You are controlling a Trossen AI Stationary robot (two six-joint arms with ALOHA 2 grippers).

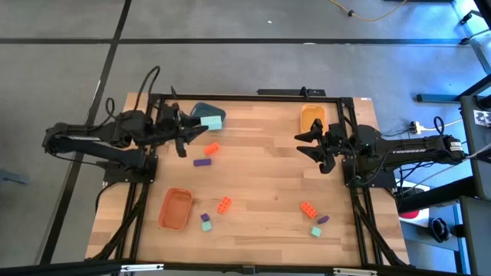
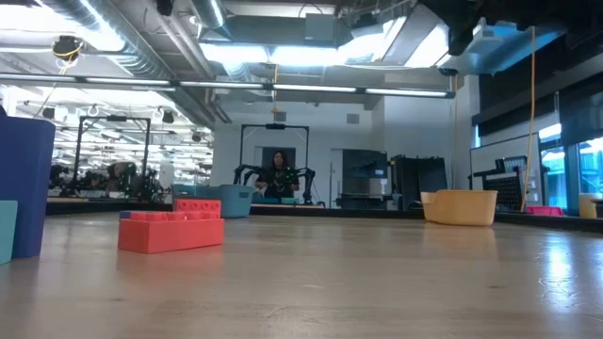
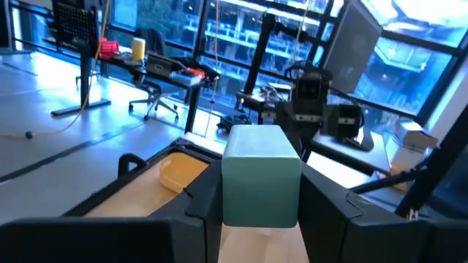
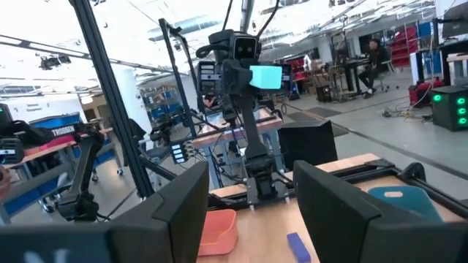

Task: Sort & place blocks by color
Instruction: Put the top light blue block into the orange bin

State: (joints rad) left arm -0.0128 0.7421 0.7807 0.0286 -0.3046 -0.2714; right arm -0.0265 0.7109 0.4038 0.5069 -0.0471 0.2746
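My left gripper (image 1: pixel 205 123) is raised at the far left, shut on a teal block (image 3: pixel 259 175) that hangs beside the dark blue bowl (image 1: pixel 201 110). The right wrist view shows the same block (image 4: pixel 265 76) high above the table. My right gripper (image 1: pixel 311 146) stands open at the right, raised, with nothing between its fingers (image 4: pixel 179 208). On the table lie an orange-red block (image 1: pixel 212 149), a purple block (image 1: pixel 202 162), another orange-red block (image 1: pixel 224 204), a teal and purple pair (image 1: pixel 205 221), and a group of three (image 1: pixel 314 218) at the near right. My left gripper pinches the teal block by two opposite side faces (image 3: pixel 228 186) between its two fingers. The fingers (image 3: pixel 322 208) reach level from the table's left. The block sits upright between them, lifted clear of the table.
An orange bowl (image 1: pixel 175 208) stands near the front left and a yellow bowl (image 1: pixel 312 117) at the far right, close to my right gripper. A dark metal frame (image 1: pixel 253 96) runs along the table's far edge and sides. Bare wood lies in the middle.
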